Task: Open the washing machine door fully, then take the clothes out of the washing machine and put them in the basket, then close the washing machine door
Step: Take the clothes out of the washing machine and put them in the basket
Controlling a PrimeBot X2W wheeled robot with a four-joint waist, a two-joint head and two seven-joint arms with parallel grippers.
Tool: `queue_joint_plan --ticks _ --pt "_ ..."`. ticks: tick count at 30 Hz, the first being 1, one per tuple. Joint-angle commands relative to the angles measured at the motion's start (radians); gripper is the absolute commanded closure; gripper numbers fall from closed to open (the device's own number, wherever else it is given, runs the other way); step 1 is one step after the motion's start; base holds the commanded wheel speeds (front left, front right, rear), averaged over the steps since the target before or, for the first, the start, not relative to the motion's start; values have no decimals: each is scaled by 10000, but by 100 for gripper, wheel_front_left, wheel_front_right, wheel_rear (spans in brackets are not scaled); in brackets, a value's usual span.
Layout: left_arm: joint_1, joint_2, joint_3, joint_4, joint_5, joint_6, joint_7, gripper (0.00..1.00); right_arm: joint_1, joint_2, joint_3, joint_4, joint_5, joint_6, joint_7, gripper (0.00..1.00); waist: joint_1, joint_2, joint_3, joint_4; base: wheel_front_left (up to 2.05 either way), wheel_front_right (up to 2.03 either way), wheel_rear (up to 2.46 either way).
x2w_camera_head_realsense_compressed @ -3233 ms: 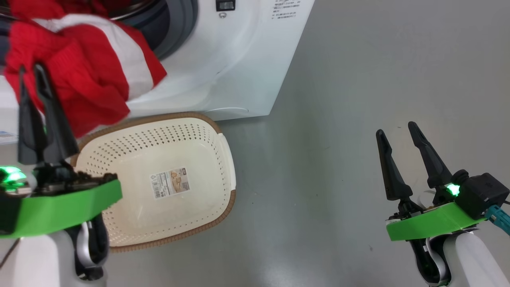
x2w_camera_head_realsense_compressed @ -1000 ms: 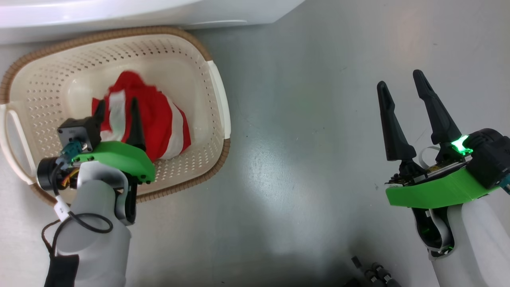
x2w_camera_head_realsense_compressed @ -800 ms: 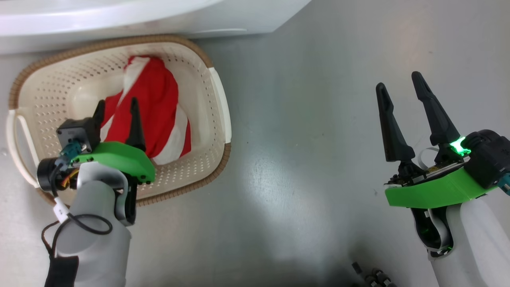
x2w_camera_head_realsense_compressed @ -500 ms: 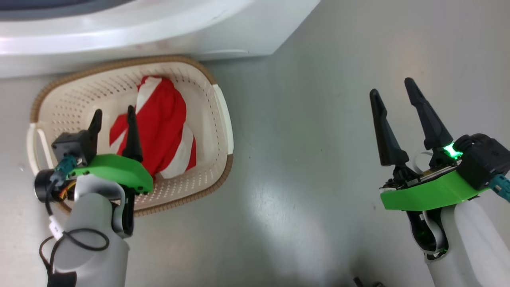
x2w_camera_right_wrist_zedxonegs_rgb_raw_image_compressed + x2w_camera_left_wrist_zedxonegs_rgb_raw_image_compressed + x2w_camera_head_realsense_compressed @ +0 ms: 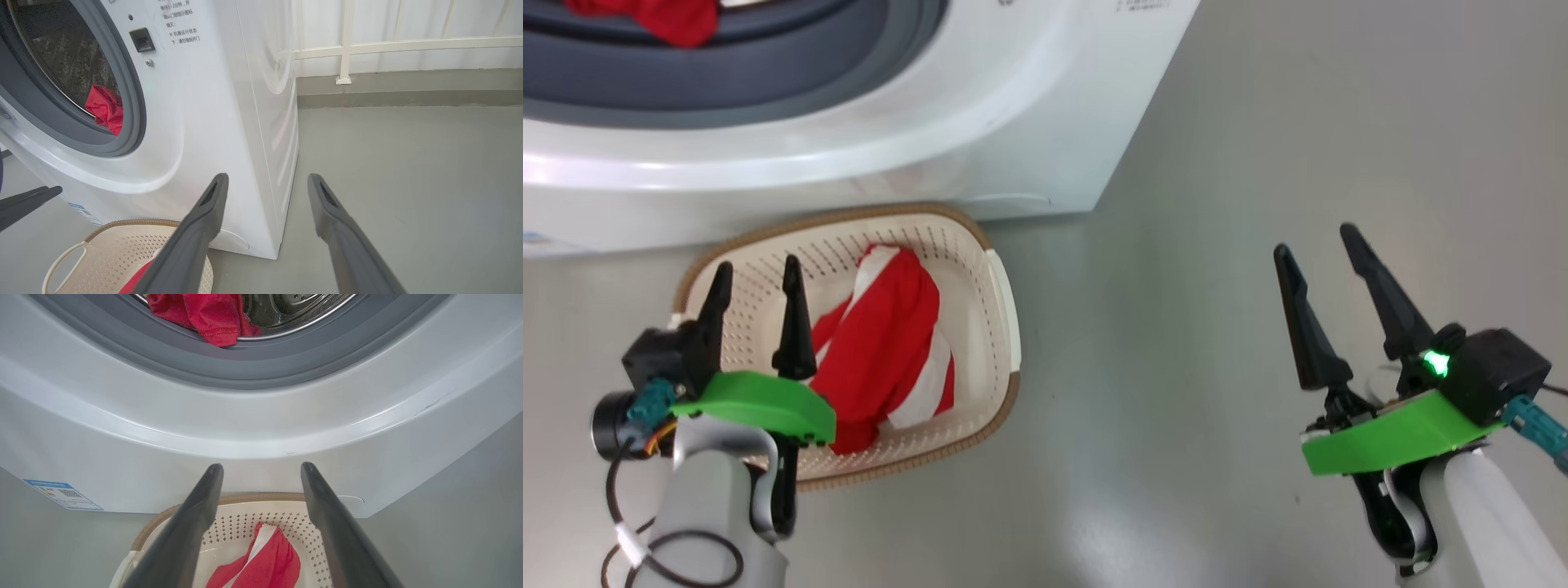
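Lifting clear of the basket (image 5: pixel 1006 304), the left gripper (image 5: pixel 756 265) has let go: its fingers stand wide apart and empty, where a second ago they were down among the clothes (image 5: pixel 890 327), which now lie heaped in the basket's middle. The right gripper (image 5: pixel 1313 238) hangs wide and empty over the floor (image 5: pixel 1176 343). Farther off, red cloth (image 5: pixel 204 314) lies at the lip of the machine's (image 5: pixel 931 139) drum (image 5: pixel 294 306), so I judge another trip is needed.
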Motion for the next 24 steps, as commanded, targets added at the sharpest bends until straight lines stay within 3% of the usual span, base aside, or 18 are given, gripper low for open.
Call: queue_joint_plan --ticks 1,24 --pt "415 258 205 -355 42 -52 -51 0 341 -74 146 -158 -78 0 -65 0 0 0 -639 143 0 0 0" --pt "3284 258 104 -2910 347 -80 -51 0 2152 49 -132 133 -166 0 -65 0 0 0 -3046 322 0 0 0"
